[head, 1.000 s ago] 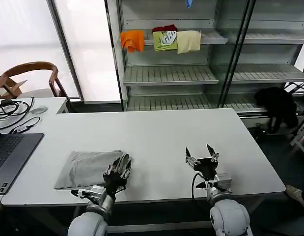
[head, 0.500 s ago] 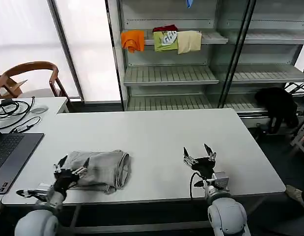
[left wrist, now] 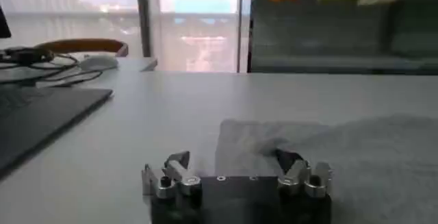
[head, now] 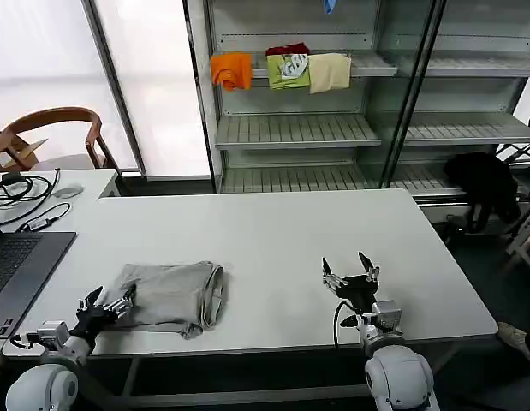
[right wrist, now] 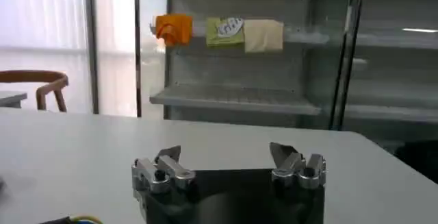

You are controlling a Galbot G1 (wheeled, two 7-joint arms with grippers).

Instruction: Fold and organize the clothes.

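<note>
**Shirt folded near the front-left of the table, both grippers spread**

Shirt (head: 168, 295) is seen lying folded on the table (head: 273, 231), toward the robot's left and close to the front edge, with a rumpled rolled edge on its right side. From the left wrist view the grey cloth (left wrist: 328, 153) is spread just ahead of the fingers.

The left gripper (head: 104, 305) is held low at the shirt's left corner, just at the cloth's edge, its arm reaching up from the lower-left with the wrist angled toward the garment. Its fingers (left wrist: 176, 170) are parted wide, and nothing is pinched between them; whether the tips touch the fabric cannot be told.

The right gripper (head: 350, 272) is poised over bare tabletop on the robot's right, well apart from the shirt, pointed away from the robot toward the shelves (head: 294, 128). Its fingers (right wrist: 284, 155) are spread too, with nothing held.

A laptop (head: 16, 270) is seen at the table's left edge, and orange, green and cream cloths (head: 282, 70) are draped on an upper shelf.
</note>
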